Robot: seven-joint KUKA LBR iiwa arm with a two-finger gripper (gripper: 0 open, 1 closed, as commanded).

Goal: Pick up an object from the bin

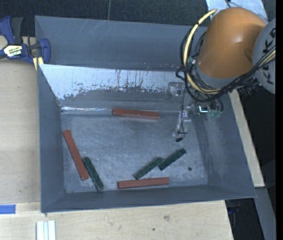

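Note:
My gripper hangs below the arm's orange cover, over the right part of the bin floor. Just in front of it lies a short dark green stick, set at a slant, with a small gap between the two. A second dark green stick lies end to end with the first, further left. A red-brown stick rests flat along the front wall below them. Another red-brown stick lies along the back wall, to the gripper's left.
At the left side a long red-brown stick lies slanted, with a dark green stick beside its near end. The arm's cover and cables overhang the bin's back right corner.

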